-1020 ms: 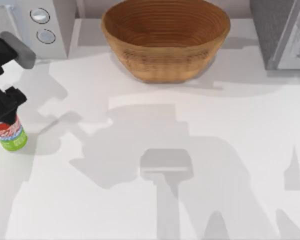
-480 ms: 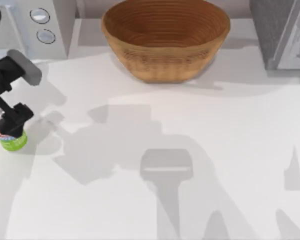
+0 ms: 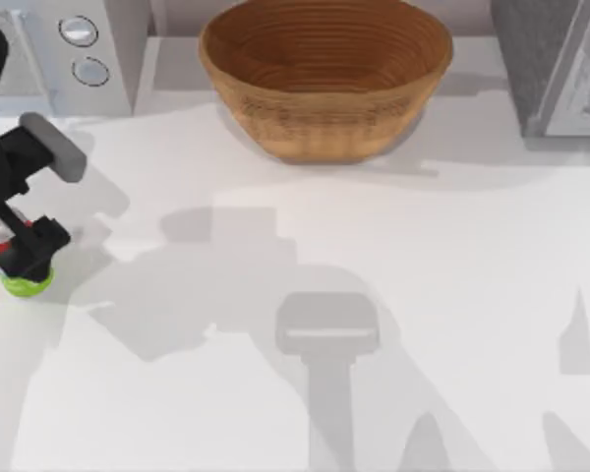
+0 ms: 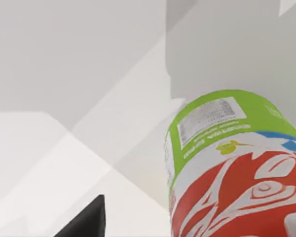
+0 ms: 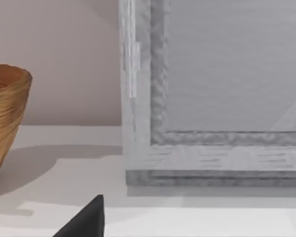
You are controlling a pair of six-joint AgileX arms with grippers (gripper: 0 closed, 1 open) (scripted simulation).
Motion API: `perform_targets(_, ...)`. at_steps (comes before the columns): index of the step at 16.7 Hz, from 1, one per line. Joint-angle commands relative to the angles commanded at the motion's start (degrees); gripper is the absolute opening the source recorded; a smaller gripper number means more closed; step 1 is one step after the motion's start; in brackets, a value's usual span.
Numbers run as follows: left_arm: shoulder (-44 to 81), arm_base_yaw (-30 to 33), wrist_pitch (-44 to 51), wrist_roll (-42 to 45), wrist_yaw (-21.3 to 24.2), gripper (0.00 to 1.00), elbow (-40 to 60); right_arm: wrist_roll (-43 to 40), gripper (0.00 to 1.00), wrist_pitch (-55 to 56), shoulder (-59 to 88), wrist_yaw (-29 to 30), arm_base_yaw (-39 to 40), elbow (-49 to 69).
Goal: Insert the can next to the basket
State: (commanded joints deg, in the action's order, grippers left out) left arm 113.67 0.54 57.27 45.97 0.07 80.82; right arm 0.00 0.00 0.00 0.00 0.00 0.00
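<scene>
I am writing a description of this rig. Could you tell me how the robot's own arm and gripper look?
The left arm is matte black and blocky, with a grey rounded box on its wrist. The left gripper is black too, with squared fingers. I see no cables or markings.

left arm — reaching down directly over the can (image 3: 20, 282), far left of the basket (image 3: 324, 79) | left gripper (image 3: 18, 258) — fingers astride the can's upper part
</scene>
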Motion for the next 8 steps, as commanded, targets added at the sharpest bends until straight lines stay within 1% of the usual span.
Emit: perform_targets(8,0.0,0.0,0.0,0.0,0.0,0.32,0.0,0.0,1.0,0.0,0.0,0.0,0.0,0.0)
